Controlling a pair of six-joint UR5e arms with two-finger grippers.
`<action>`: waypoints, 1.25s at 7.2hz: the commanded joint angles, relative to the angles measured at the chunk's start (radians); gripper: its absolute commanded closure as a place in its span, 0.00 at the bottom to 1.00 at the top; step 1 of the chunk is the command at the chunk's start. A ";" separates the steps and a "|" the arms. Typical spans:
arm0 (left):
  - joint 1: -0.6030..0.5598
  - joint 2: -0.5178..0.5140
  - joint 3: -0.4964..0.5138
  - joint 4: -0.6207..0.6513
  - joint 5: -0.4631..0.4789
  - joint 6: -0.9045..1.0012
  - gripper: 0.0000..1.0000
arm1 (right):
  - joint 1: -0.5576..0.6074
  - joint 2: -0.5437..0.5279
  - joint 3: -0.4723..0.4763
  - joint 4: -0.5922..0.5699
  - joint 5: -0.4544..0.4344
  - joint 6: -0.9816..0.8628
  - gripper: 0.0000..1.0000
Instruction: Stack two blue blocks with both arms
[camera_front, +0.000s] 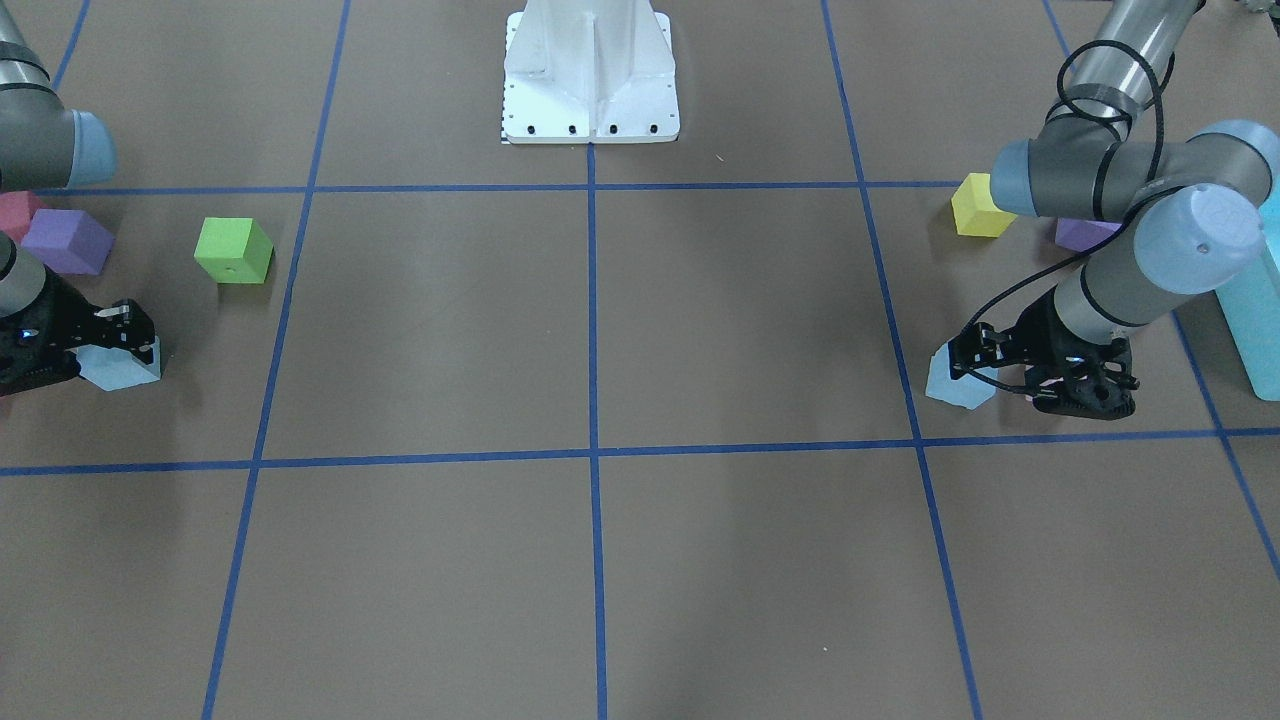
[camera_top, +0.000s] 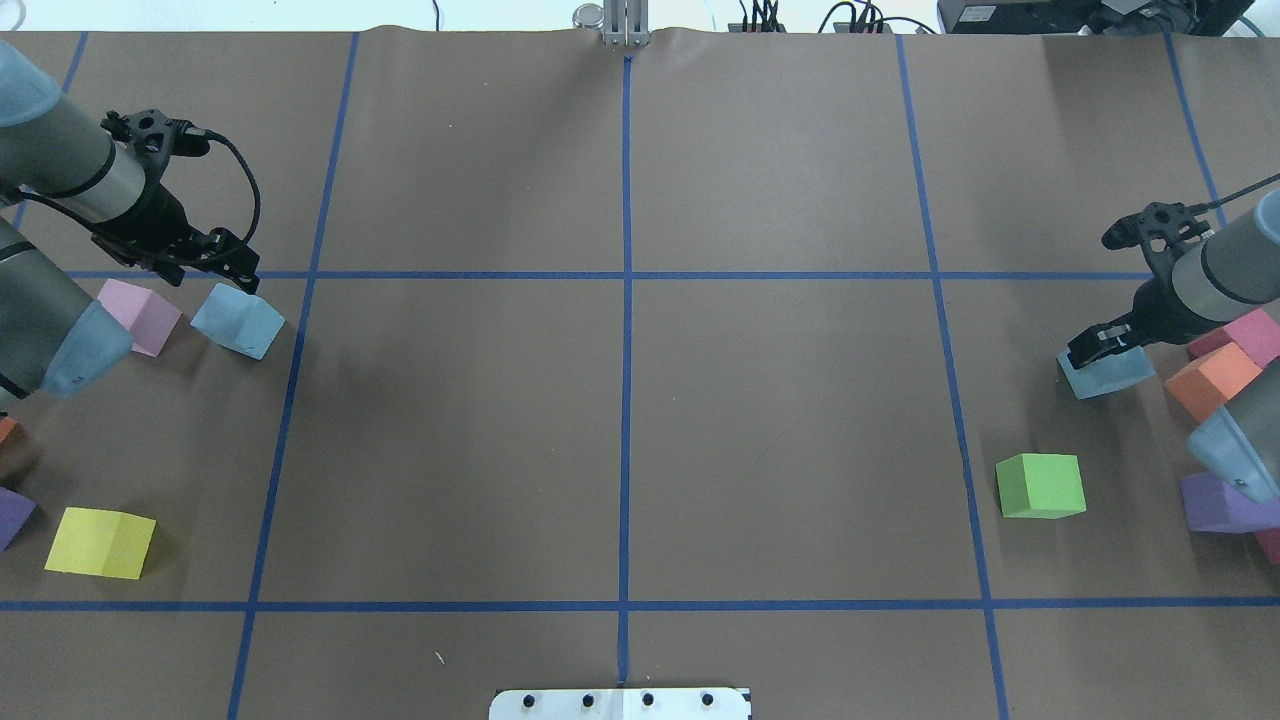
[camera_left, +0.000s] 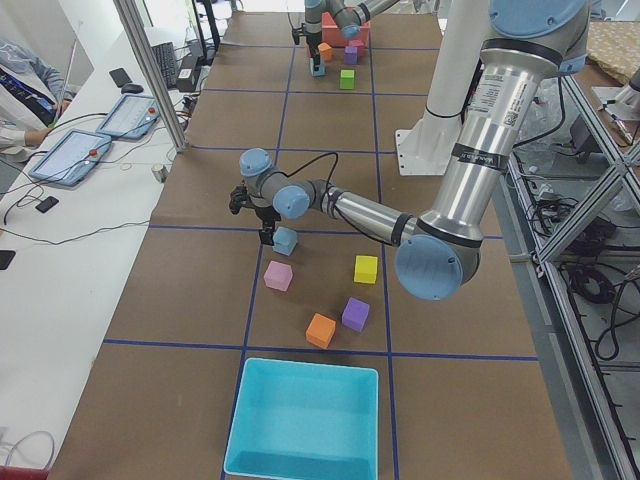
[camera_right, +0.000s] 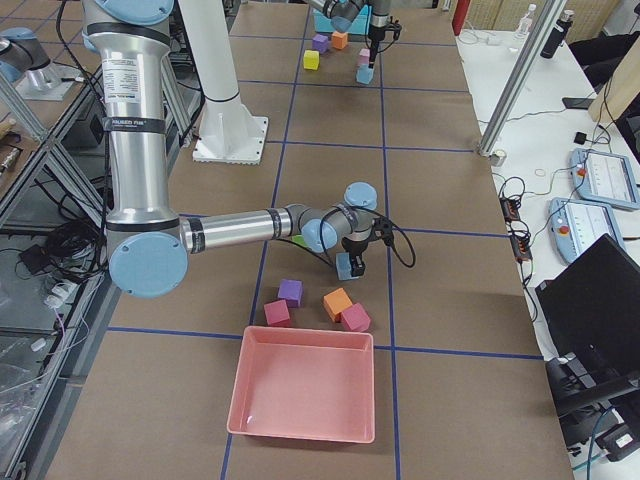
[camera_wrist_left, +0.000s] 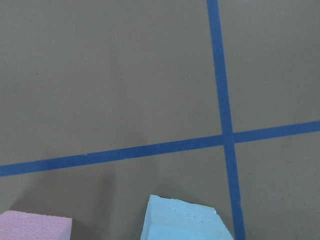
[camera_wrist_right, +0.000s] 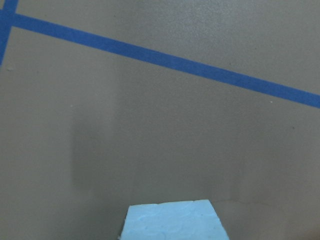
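Two pale sky-blue matte foam cubes are shown well apart, one at each end of the brown paper-covered table (camera_top: 780, 420). The left cube (camera_top: 237, 322) is seen tilted, one corner lowest, just beside a pale pink foam cube (camera_top: 142, 316) and near a crossing of the blue tape lines (camera_top: 306, 275). The right cube (camera_top: 1103, 374) is likewise tilted and lies near an orange foam cube (camera_top: 1212, 380), with a bright green foam cube (camera_top: 1040, 486) nearer the robot's base. Faintly pitted faces and sharp edges are displayed in both wrist views, where each cube is cut off by the lower edge. The left cube is not held by the open black two-finger left gripper (camera_top: 220, 268), and the right cube is not yet held by the closing right gripper (camera_top: 1102, 345). Whether either cube is clear of the table cannot be told. The silver-and-grey left arm (camera_top: 70, 165) is bent at the wrist, its gripper pointed steeply down at the table; the right arm (camera_top: 1235, 265) is posed in mirror fashion. A yellow foam cube (camera_top: 100, 542) and a purple foam cube (camera_top: 1210, 510) are set closer to the white metal pedestal (camera_front: 590, 70).
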 joint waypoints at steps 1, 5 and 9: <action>0.000 0.000 -0.001 -0.002 -0.001 0.000 0.00 | -0.002 0.001 0.006 0.002 -0.002 -0.001 0.37; 0.053 0.040 -0.009 -0.095 0.064 -0.062 0.00 | -0.017 0.048 0.097 -0.098 0.003 0.042 0.39; 0.086 0.040 0.011 -0.132 0.068 -0.077 0.06 | -0.121 0.311 0.132 -0.310 0.000 0.329 0.38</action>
